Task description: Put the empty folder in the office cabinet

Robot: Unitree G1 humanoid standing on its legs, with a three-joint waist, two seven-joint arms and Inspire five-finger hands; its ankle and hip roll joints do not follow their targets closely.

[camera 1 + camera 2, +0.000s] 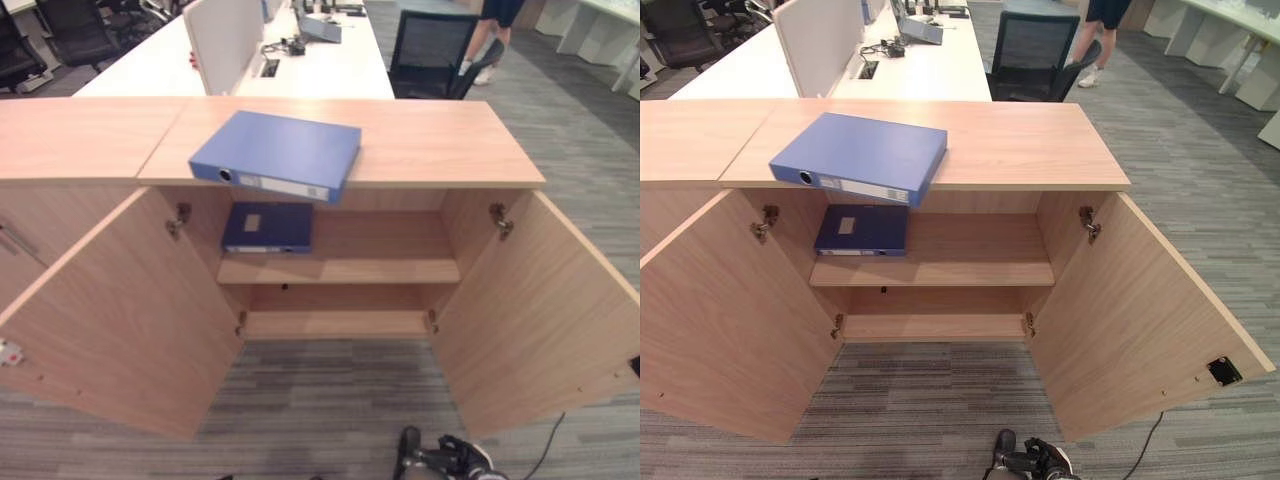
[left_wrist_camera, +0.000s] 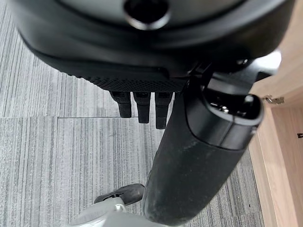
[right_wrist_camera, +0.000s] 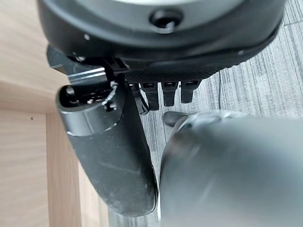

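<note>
The light-blue folder (image 1: 277, 153) lies flat on the cabinet (image 1: 440, 140) worktop, its long axis slanting along the front edge above the open doors, well above the left hand (image 2: 142, 106) and right hand (image 3: 163, 92), both relaxed-fingered and empty near the floor; one darker folder (image 1: 267, 227) on the upper shelf makes two.

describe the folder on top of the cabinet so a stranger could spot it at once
Find the open wooden cabinet. On its top, overhanging the front edge, lies the lighter blue folder. The darker folder lies inside, on the shelf.
</note>
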